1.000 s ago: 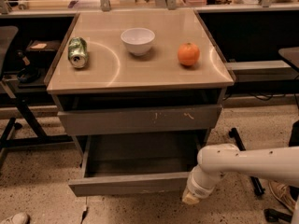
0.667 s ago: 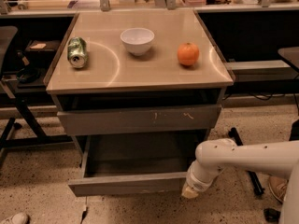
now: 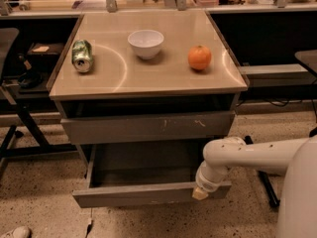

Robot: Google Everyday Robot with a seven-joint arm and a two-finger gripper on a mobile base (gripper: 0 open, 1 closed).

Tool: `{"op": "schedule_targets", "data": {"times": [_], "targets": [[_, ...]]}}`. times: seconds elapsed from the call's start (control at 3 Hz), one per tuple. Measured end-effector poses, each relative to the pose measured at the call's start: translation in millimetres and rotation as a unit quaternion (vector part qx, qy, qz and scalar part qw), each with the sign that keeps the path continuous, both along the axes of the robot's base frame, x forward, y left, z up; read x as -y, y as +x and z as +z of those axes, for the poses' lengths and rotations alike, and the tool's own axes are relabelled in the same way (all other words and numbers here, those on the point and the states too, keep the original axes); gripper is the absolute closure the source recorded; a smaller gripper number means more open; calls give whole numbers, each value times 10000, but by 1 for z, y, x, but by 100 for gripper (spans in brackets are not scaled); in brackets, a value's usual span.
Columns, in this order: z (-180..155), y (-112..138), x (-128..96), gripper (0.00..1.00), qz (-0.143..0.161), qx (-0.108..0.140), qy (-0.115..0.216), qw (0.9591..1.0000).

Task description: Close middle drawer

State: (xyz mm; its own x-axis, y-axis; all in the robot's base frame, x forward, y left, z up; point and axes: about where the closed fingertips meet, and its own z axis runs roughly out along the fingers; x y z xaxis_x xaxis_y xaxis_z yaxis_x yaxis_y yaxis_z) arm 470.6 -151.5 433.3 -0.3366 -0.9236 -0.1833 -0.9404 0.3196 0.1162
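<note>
The middle drawer (image 3: 129,196) is pulled far out of the grey cabinet, and its grey box interior (image 3: 143,166) shows. Its plain front faces me, low in the camera view. My gripper (image 3: 200,193) is at the end of the white arm (image 3: 257,155), which reaches in from the right. The gripper's pale tip rests against the right end of the drawer front. Above it, another grey drawer front (image 3: 148,127) with yellowish scratches stands slightly out.
On the cabinet top (image 3: 124,78) are a green can lying on its side (image 3: 82,56), a white bowl (image 3: 145,43) and an orange (image 3: 199,57). A dark chair base (image 3: 20,123) is at the left, and another chair's legs (image 3: 265,182) are at the right. The floor is speckled.
My gripper has moved forward, from just in front of the drawer front's right end to against it. The drawer has not visibly moved.
</note>
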Motion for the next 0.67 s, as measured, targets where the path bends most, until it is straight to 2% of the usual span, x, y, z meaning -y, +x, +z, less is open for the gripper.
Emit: {"op": "schedule_targets", "data": {"times": [0.33, 0.67], "targets": [[0, 1, 0, 82, 0, 5, -2, 10000], [0, 1, 0, 58, 0, 5, -1, 10000]]}}
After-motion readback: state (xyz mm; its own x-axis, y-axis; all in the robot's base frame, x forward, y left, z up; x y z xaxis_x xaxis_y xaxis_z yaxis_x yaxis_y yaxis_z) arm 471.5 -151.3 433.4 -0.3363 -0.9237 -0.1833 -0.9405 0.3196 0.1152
